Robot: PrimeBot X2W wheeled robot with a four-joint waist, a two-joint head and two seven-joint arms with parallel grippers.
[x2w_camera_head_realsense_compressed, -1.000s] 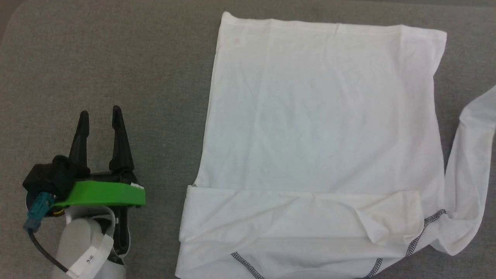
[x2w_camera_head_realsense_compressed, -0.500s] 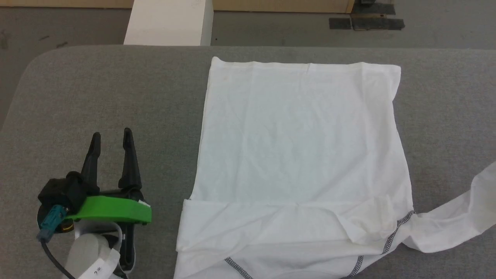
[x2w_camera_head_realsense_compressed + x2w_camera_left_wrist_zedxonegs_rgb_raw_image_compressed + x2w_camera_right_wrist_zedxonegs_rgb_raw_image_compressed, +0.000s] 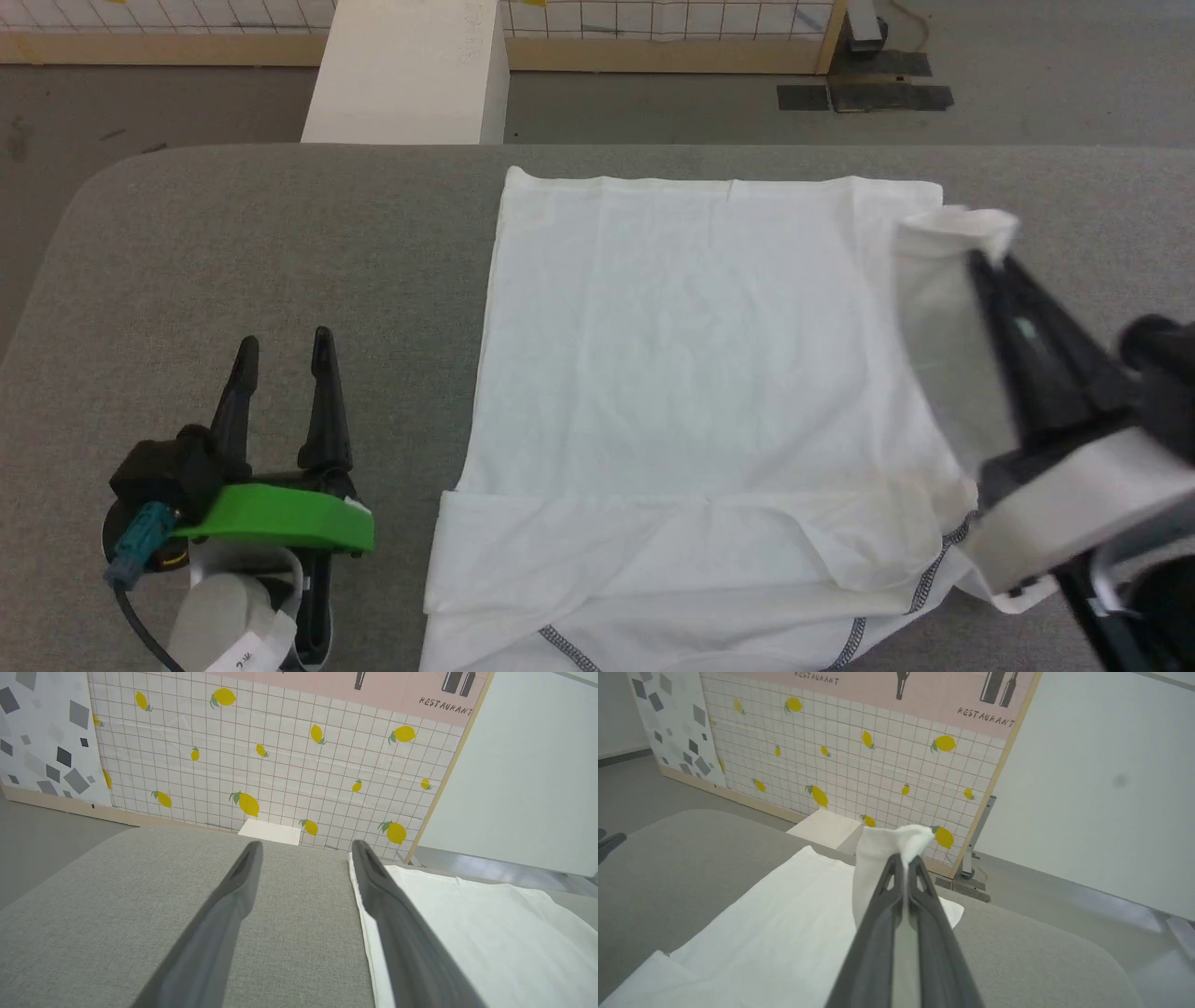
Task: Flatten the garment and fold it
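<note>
head view: right gripper (image 3: 982, 261) pinches the sleeve (image 3: 938, 317) at right.
left gripper (image 3: 285, 347) gapes wide at lower left; garment (image 3: 691, 355) lies spread at centre.

Grey table (image 3: 233, 233); lemon-tiled wall (image 3: 280, 742); white box (image 3: 411, 75).

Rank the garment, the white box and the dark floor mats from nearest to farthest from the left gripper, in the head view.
1. garment, beside the left gripper, to its right.
2. white box, ahead, beyond the table.
3. dark floor mats, far ahead, rightward.
</note>
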